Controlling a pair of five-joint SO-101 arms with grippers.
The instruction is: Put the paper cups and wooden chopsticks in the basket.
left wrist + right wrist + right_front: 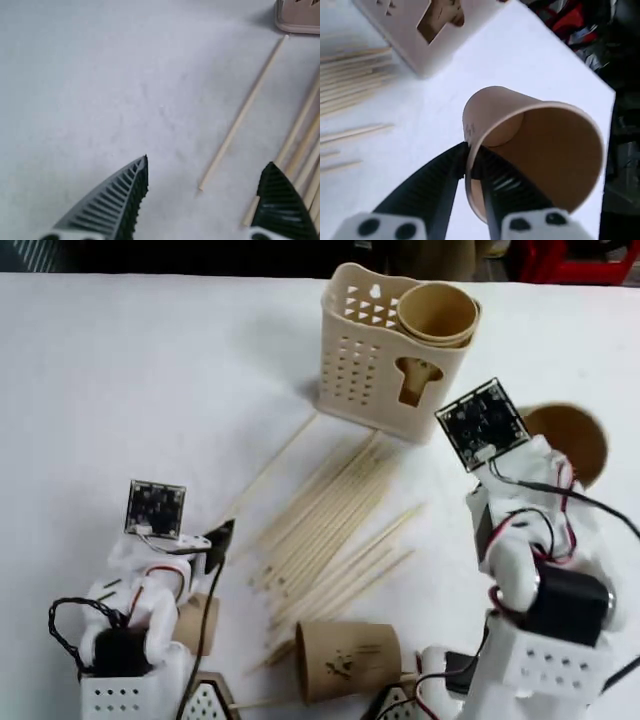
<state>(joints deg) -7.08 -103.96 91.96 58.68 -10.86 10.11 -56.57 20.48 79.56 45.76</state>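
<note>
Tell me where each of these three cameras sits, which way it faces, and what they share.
High view: fixed above the table, looking down on the basket, chopsticks, left arm and right arm.
Left wrist view: on the left arm's wrist, looking over the table past its open left end effector at one chopstick and a basket corner.
Right wrist view: on the right arm's wrist, looking along the right end effector, shut on the rim of a cup.
Shared: basket and chopsticks appear in all three.
</note>
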